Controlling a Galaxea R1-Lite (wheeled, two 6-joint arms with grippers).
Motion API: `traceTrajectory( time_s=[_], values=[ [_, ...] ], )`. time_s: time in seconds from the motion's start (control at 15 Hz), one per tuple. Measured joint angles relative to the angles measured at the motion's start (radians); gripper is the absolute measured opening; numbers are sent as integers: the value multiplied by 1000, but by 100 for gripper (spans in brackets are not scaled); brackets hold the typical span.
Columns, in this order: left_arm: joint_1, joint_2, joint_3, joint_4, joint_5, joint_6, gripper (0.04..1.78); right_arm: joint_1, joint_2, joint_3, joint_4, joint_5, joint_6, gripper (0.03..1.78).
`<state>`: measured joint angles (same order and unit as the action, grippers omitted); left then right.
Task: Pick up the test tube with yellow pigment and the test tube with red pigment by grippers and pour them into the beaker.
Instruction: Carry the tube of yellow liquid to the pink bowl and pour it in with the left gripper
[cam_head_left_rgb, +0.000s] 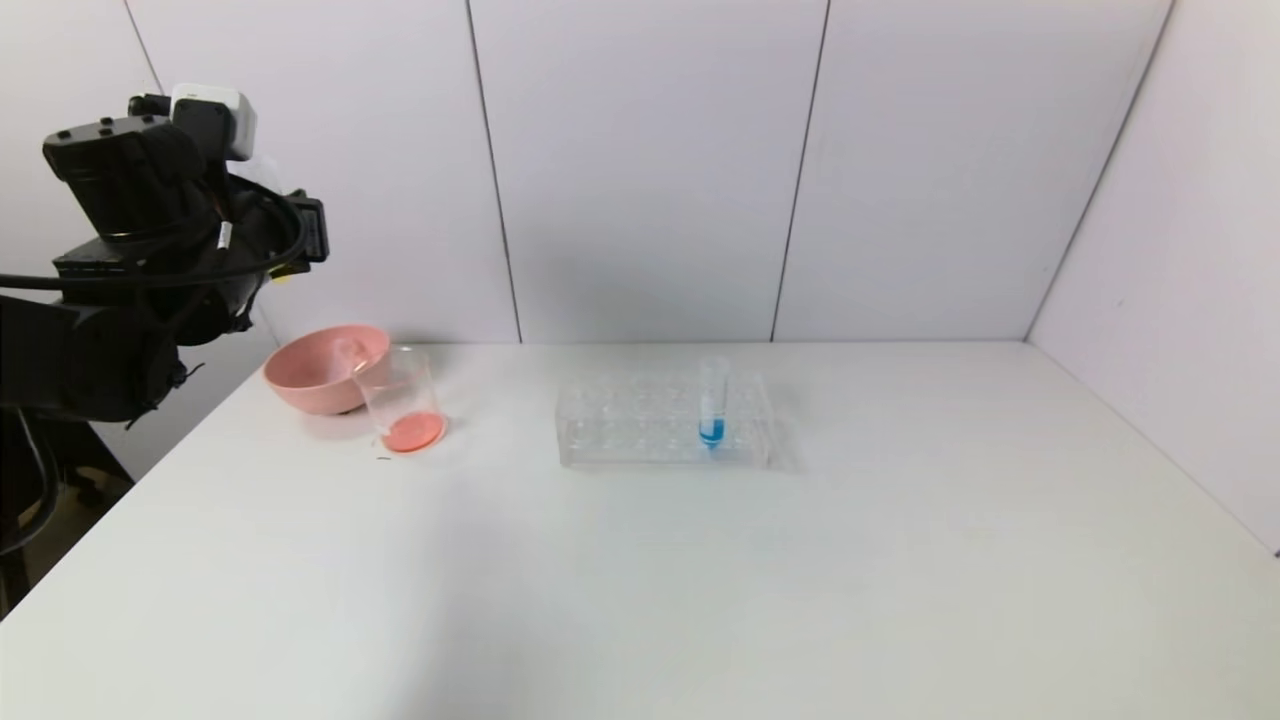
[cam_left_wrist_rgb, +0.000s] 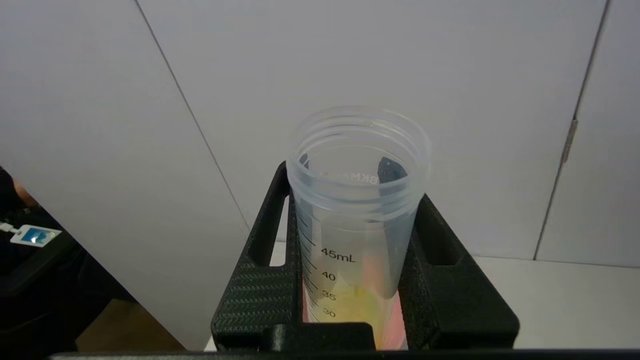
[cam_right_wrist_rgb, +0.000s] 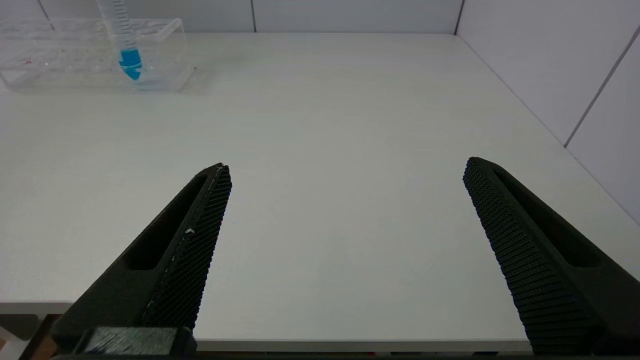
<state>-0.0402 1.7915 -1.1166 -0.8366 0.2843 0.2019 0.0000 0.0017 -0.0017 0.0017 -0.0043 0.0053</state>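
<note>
While the left gripper (cam_left_wrist_rgb: 350, 172) clamps a yellow-stained tube (cam_left_wrist_rgb: 356, 210), the beaker (cam_head_left_rgb: 402, 400) holds red liquid on the white table (cam_head_left_rgb: 640, 580); the right gripper (cam_right_wrist_rgb: 347, 172) gapes wide.

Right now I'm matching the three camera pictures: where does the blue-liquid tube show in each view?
Head view: the blue-liquid tube stands upright in the clear rack, mid-table.
Left wrist view: not in it; there the left gripper is shut on the test tube with yellow pigment.
Right wrist view: the tube is far off, upright in the rack.
Shared landmark: the clear rack, head and right wrist views.
</note>
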Motion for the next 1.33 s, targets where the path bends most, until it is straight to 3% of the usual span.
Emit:
traceTrajectory(
  time_s=[0.33, 0.93, 1.2, 1.33],
  values=[
    [113, 26, 25, -7, -137, -9, 54, 0, 0, 0, 0, 0, 0, 170],
    [166, 60, 41, 26, -379, 12, 54, 0, 0, 0, 0, 0, -1, 170],
    [213, 50, 41, 171, -586, 141, 54, 0, 0, 0, 0, 0, 0, 170],
    [233, 49, 24, 254, -644, 210, 54, 0, 0, 0, 0, 0, 0, 170]
  ],
)
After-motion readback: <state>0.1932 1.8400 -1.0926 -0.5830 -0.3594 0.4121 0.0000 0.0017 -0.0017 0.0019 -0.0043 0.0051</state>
